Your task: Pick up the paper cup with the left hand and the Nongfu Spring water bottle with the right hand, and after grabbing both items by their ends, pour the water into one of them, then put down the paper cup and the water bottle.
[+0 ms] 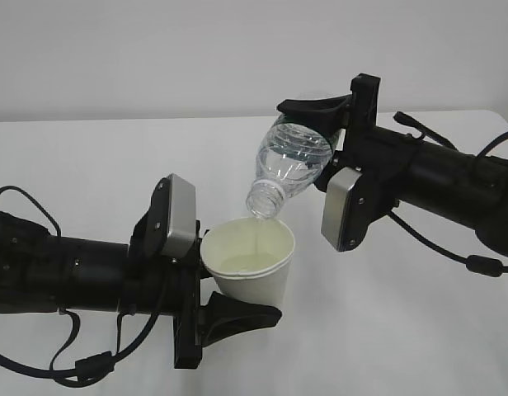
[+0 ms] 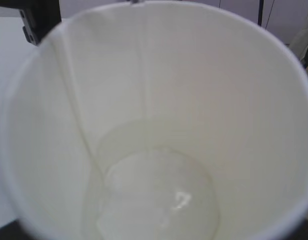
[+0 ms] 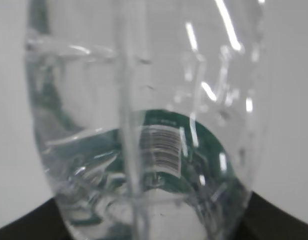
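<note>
My left gripper [image 1: 209, 274] is shut on the base of the white paper cup [image 1: 252, 271], which it holds tilted with the mouth facing up and a little left. The right gripper [image 1: 329, 157] is shut on the bottom end of the Nongfu Spring water bottle [image 1: 292, 163]. The bottle slants neck-down, with its open mouth just above the cup's far rim. A thin stream of water [image 1: 260, 228] runs from the neck into the cup. In the left wrist view the cup [image 2: 209, 85] fills the frame, with water [image 2: 159, 200] pooled at its bottom. The right wrist view shows the bottle [image 3: 144, 90] and its green label [image 3: 164, 147]; the fingers show at the bottom corners.
Both arms hover over a white table [image 1: 89, 165]. The left arm's black body and cables lie along the lower left, the right arm's along the right side. A pale wall stands behind the table.
</note>
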Controlling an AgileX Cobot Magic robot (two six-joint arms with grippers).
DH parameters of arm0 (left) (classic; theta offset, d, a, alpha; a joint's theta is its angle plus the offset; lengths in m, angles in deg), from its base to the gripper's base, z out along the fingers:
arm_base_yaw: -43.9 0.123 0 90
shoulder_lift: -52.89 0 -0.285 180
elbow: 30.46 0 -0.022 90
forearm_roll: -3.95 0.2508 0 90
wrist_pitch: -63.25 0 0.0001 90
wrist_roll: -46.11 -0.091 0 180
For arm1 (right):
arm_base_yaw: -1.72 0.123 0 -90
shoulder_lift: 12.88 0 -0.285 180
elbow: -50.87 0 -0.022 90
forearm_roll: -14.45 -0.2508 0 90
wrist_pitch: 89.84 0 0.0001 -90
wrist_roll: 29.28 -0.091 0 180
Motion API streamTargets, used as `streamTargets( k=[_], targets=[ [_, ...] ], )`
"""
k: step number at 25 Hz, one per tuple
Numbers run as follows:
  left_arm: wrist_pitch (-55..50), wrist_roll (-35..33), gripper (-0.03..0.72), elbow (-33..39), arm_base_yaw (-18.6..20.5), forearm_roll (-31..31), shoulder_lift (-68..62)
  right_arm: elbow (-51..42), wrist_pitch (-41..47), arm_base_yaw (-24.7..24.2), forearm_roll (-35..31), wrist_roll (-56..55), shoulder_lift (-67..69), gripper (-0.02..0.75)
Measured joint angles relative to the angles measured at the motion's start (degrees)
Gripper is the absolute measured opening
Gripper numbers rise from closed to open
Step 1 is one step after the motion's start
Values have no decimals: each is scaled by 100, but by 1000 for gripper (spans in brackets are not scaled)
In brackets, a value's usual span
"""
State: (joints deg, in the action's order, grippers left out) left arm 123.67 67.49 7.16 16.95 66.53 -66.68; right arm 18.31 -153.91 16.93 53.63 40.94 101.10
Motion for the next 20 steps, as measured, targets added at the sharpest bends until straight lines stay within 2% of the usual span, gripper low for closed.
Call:
streamTargets(
  k=[20],
  targets=[
    [-39,0,435,0,0,0,0,0,0,0,0,284,0,411]
  ],
)
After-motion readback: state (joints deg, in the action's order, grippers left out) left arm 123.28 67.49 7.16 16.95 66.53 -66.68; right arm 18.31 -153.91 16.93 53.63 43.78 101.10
